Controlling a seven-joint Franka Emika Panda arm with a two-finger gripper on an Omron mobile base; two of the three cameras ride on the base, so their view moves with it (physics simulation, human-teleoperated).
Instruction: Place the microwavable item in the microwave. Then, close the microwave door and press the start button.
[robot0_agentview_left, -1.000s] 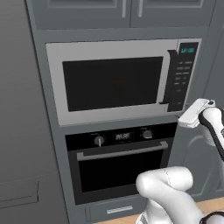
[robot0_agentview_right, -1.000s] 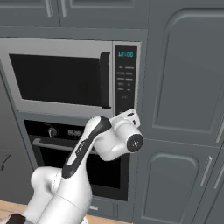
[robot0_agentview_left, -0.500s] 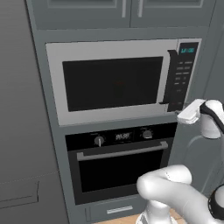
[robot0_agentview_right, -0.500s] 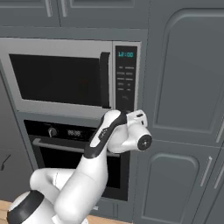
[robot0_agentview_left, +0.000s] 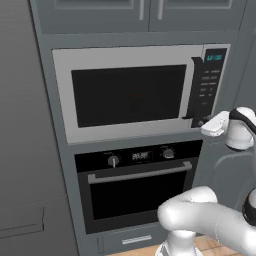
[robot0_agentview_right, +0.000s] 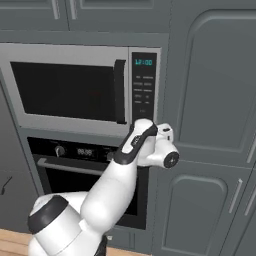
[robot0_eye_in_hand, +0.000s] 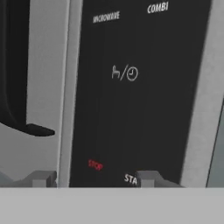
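Judging from the closed microwave door (robot0_agentview_left: 127, 95), the first two steps are taken as done; the microwavable item cannot be confirmed behind the dark window and is presumed to be inside the microwave (robot0_agentview_right: 75, 87); only the pressing of the start button (robot0_eye_in_hand: 130, 178) is judged to remain. The claw (robot0_eye_in_hand: 94, 177) is held close against the lower end of the dark control panel (robot0_eye_in_hand: 131, 87), with one tip at the panel's left frame and the other over the partly hidden start label; contact with the button cannot be told. The tips are seen apart, with nothing between them. In the left base view the hand (robot0_agentview_left: 220, 125) is seen at the bottom of the panel, beside the door handle (robot0_agentview_left: 192, 87). The red stop label (robot0_eye_in_hand: 95, 165) lies just beside the start label, so a misplaced press is judged the main risk; the handle's lower end is near the left tip. Below the microwave a black oven (robot0_agentview_left: 137, 190) with knobs is noted, well clear of the claw; grey cabinet doors (robot0_agentview_right: 210, 80) stand to the right; no obstruction to the press is seen.
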